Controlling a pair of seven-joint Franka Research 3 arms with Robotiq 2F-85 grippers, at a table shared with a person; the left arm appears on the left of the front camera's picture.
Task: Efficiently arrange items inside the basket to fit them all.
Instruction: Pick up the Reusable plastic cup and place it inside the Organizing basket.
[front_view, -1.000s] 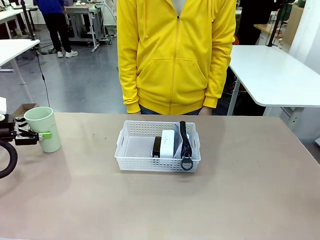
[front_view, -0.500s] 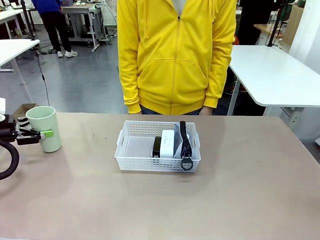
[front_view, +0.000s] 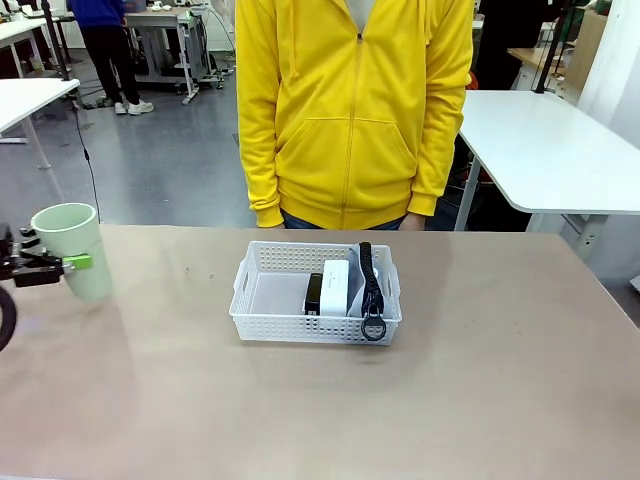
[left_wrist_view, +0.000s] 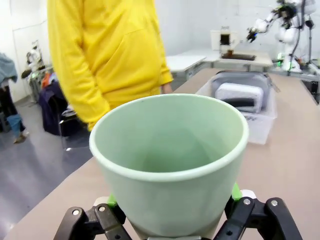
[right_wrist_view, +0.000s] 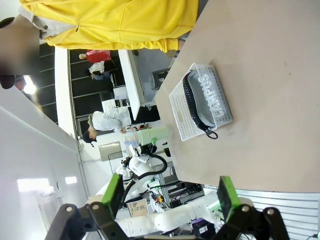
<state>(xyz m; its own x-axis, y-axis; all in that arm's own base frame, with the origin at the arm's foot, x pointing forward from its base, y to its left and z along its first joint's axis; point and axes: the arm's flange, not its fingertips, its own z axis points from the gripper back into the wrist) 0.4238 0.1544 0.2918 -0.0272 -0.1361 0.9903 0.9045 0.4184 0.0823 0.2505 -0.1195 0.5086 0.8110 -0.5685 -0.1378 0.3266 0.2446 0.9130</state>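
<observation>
left gripper (left_wrist_view: 172, 220): clamped on pale green cup (front_view: 74, 248), apparently lifted | right gripper (right_wrist_view: 170, 200): spread wide, nothing held | basket (front_view: 262, 312): stapler (front_view: 314, 293), white block (front_view: 336, 286), CAMPUS pouch (front_view: 371, 283) contained

A shallow white plastic basket (front_view: 270, 300) with lattice sides sits mid-table, towards the far edge; its right half holds a black stapler (front_view: 313, 294), a small white boxy block (front_view: 336, 286) and a grey zip pouch printed "CAMPUS" (right_wrist_view: 215, 97) — the pouch stands on edge along the right wall, its black ring (front_view: 373, 327) hanging over the near rim. The pale green cup (front_view: 74, 247) is upright and empty, raised off the tabletop at the table's left edge — well apart from the basket.
</observation>
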